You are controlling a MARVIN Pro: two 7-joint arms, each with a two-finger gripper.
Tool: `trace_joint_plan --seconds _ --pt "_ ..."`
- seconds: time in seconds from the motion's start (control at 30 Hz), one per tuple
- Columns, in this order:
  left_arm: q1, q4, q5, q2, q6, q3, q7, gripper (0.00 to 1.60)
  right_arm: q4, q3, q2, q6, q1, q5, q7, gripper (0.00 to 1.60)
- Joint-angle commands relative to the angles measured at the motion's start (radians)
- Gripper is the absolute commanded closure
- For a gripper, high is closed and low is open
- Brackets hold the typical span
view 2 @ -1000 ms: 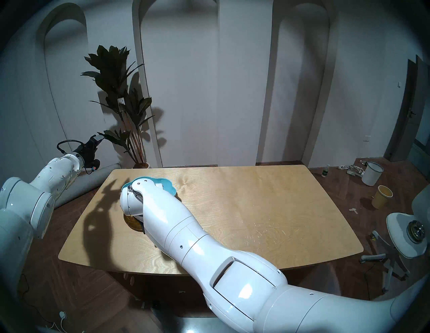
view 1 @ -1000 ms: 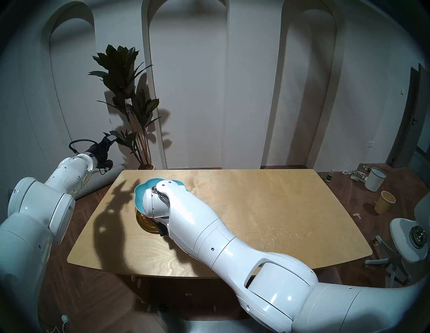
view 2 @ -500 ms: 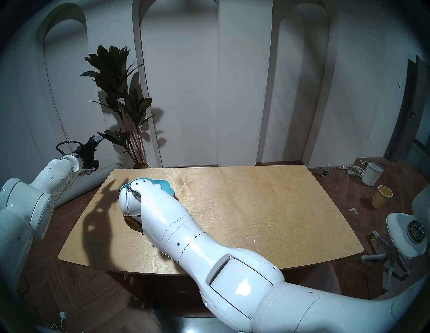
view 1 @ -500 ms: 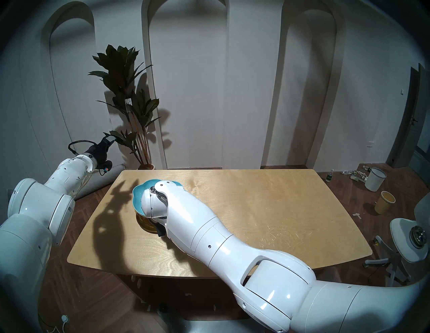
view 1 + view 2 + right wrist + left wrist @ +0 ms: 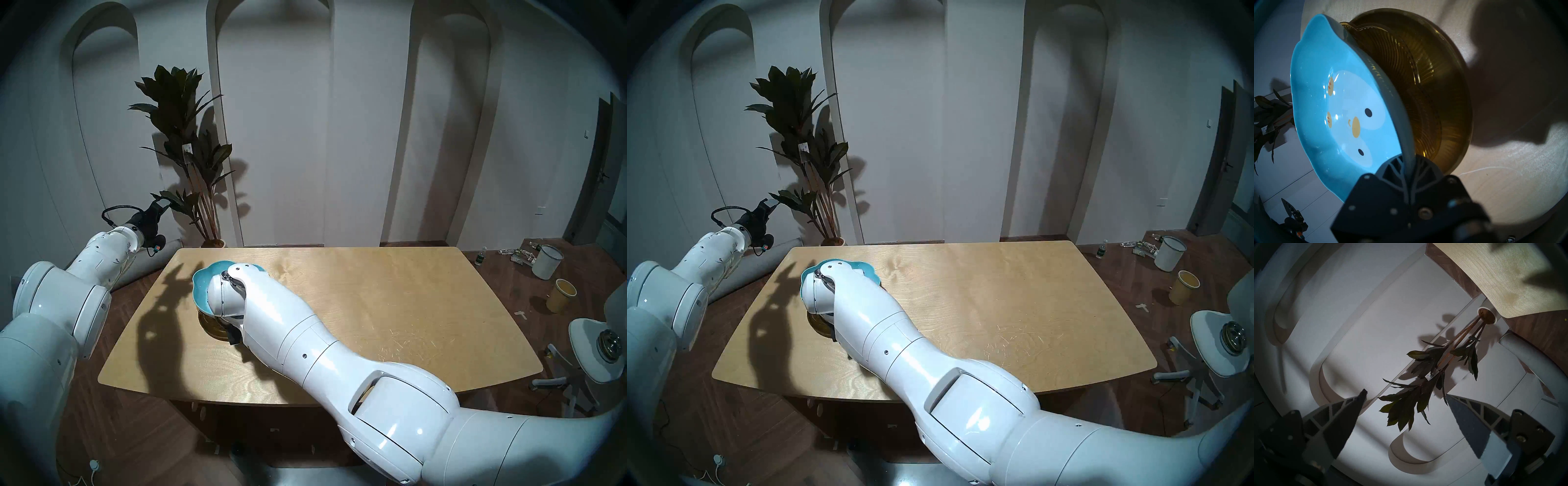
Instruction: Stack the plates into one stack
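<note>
My right gripper (image 5: 1407, 158) is shut on the rim of the light-blue lobed dish (image 5: 1335, 110), which has yellow marks. It holds the dish steeply tilted over the other two plates. The amber ribbed plate (image 5: 1398, 67) lies in the round gold plate (image 5: 1454, 101) on the table's left part. In the head views my right wrist hides the gripper. Only part of the blue dish (image 5: 201, 285) (image 5: 866, 268) and a gold edge (image 5: 208, 325) (image 5: 817, 326) show. My left gripper (image 5: 159, 203) (image 5: 1405, 394) is open and empty, off the table's far left corner.
The wooden table (image 5: 373, 305) has its left edge close to the plates. A potted plant (image 5: 190, 142) and a grey roll (image 5: 169, 245) stand behind the far left corner. A white chair (image 5: 597, 353) and two buckets (image 5: 548, 261) are on the floor at the right.
My right arm has carried the blue dish slightly to the left over the amber and gold plates. The left arm has shifted a little; its gripper stays open.
</note>
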Motion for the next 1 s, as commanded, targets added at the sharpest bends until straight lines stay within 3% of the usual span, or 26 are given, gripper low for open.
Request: trace_joint_plan --seconds 0.0,0.1,0.13,0.2,0.23,0.33,0.47,0.57,0.83,0.97 --pt "-0.023 -0.017 0.001 -0.004 0.009 0.0 0.001 0.0 -0.001 0.003 -0.029 0.008 0.023 0.01 0.026 0.85" --pt "-0.023 -0.017 0.001 -0.005 0.009 0.0 0.0 0.0 0.003 0.004 -0.029 0.01 0.024 0.014 0.03 0.82" --pt "-0.023 -0.017 0.001 -0.006 0.01 0.0 -0.001 0.0 0.008 0.006 -0.031 0.012 0.025 0.018 0.035 0.64" --pt "-0.023 -0.018 0.001 -0.007 0.01 0.0 -0.002 0.0 0.011 0.007 -0.031 0.014 0.026 0.021 0.039 0.49" --pt "-0.023 -0.018 0.001 -0.007 0.01 0.0 -0.002 0.0 0.013 0.008 -0.031 0.015 0.026 0.022 0.042 0.18" --pt "-0.022 -0.019 0.001 -0.009 0.011 0.0 -0.003 0.0 0.019 0.012 -0.032 0.019 0.028 0.027 0.055 0.03" --pt "-0.022 -0.02 0.002 -0.012 0.013 0.001 -0.004 0.0 0.02 0.015 -0.036 0.024 0.033 0.032 0.067 0.0" --pt "-0.023 -0.021 0.002 -0.014 0.014 0.001 -0.006 0.0 0.016 0.019 -0.039 0.026 0.038 0.034 0.075 0.12" --pt "-0.027 -0.027 0.003 -0.02 0.016 0.002 -0.011 0.0 0.016 0.018 -0.039 0.037 0.046 0.053 0.084 0.04" --pt "-0.027 -0.029 0.004 -0.024 0.017 0.003 -0.014 0.0 0.016 0.012 -0.039 0.045 0.052 0.065 0.084 0.11"
